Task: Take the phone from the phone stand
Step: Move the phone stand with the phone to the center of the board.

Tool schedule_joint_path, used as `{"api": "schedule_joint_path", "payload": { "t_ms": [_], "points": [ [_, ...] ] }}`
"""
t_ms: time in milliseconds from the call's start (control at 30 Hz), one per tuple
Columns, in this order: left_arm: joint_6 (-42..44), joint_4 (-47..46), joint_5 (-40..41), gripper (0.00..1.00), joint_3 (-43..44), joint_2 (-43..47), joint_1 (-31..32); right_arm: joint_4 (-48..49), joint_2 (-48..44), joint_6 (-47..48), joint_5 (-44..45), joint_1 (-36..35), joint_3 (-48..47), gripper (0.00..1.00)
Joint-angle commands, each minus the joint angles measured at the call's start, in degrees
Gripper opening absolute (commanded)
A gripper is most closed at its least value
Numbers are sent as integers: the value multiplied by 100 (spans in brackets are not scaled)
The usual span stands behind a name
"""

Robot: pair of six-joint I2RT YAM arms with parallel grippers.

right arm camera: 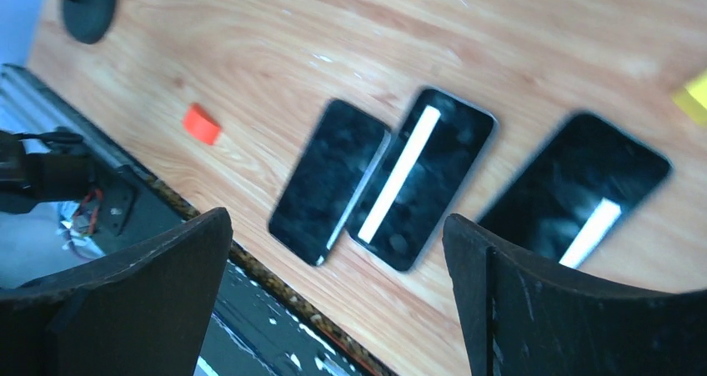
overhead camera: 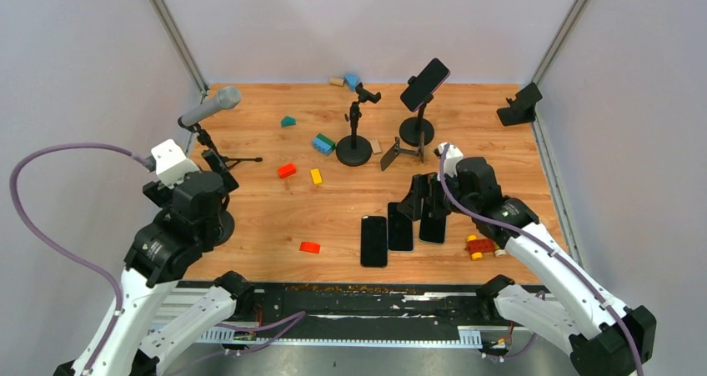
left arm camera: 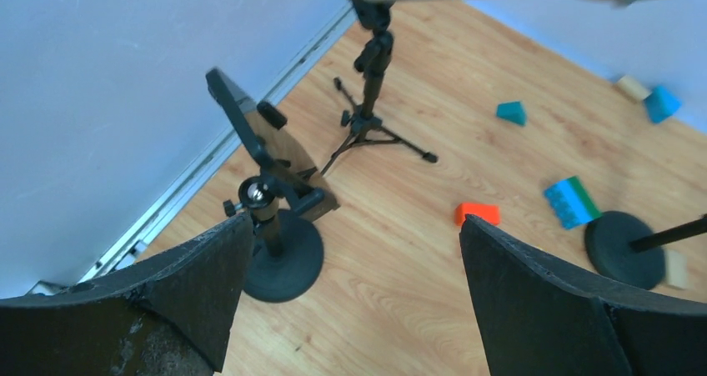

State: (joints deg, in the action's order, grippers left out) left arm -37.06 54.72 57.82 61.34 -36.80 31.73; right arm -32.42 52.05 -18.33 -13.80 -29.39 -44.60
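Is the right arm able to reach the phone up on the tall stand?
Probably yes. The right gripper is open and empty, and the phone sits high on its stand, just beyond it. Only a low folded holder lies between them, so the way above looks free.

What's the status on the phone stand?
Left end effector open, empty. Right end effector open, over three phones lying flat. One phone mounted on far stand, untouched. Small folding holder beside that stand's base.
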Motion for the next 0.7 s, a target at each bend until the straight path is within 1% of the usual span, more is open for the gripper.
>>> {"api": "schedule_joint_path", "payload": {
  "t_ms": [0,100,167,267,367,533,667],
  "points": [
    [449,-261,-552,100,794,-67,-35,1605,73,59,-361,-687,-62,99],
    [860,-420,-952,100,1097,-49,-35,2071,660,396,347,-1744,-531,99],
    [1029,-436,-1162,100,1337,-65,-35,2544,1121,476,474,-2199,-794,99],
    [1197,-301,-1373,100,1776,-127,-39,3475,1923,670,487,-2639,-1172,99],
    [1307,-144,-1468,100,2053,-173,-35,4386,2745,1167,409,-3033,-1619,98],
    [1500,77,-1597,100,2408,-267,-35,5629,4235,2634,139,-3682,-2510,96],
    [1650,163,-1649,100,2500,-255,-35,6764,5308,3538,9,-3951,-3073,94]
  ]
}}
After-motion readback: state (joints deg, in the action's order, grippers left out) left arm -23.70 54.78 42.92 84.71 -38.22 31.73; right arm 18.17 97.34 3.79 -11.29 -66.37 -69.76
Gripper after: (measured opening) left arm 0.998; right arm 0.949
